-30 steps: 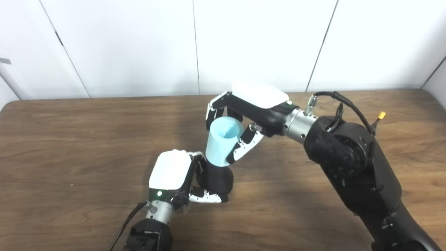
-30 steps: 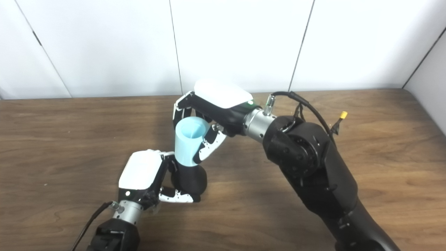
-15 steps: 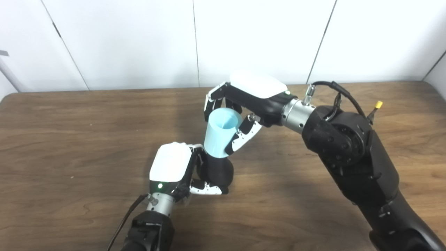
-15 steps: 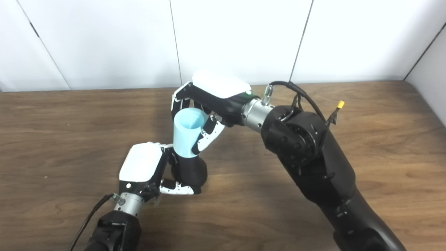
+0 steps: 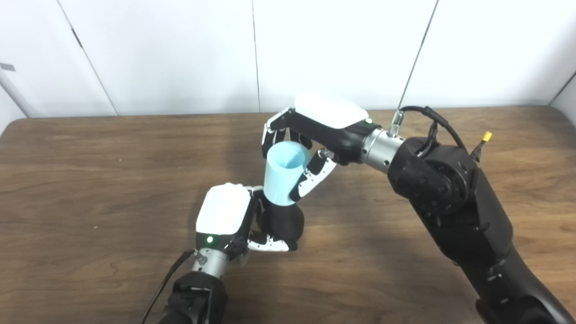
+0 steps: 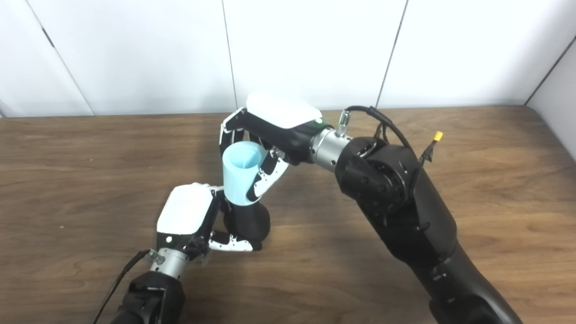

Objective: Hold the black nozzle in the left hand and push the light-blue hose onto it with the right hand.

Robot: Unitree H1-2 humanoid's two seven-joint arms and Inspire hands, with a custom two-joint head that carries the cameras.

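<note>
A black nozzle (image 5: 283, 223) stands upright near the middle of the wooden table (image 5: 90, 171). My left hand (image 5: 225, 216) is shut on it from the left, with its thumb across the nozzle's near side. A light-blue hose (image 5: 283, 175), a short wide open-topped tube, sits upright on top of the nozzle, its lower end over the nozzle's top. My right hand (image 5: 315, 135) is shut on the hose from the right and behind, fingers at its far rim and thumb on its near side.
The right arm's thick black forearm (image 5: 450, 202) crosses the right half of the table, with a black cable and a yellow-tipped connector (image 5: 487, 135) beside it. White wall panels (image 5: 315, 49) rise behind the table's far edge.
The camera has tilted and shifted a little. Both hands keep their grips; the hose and the nozzle look about as they did, joined in the same way.
</note>
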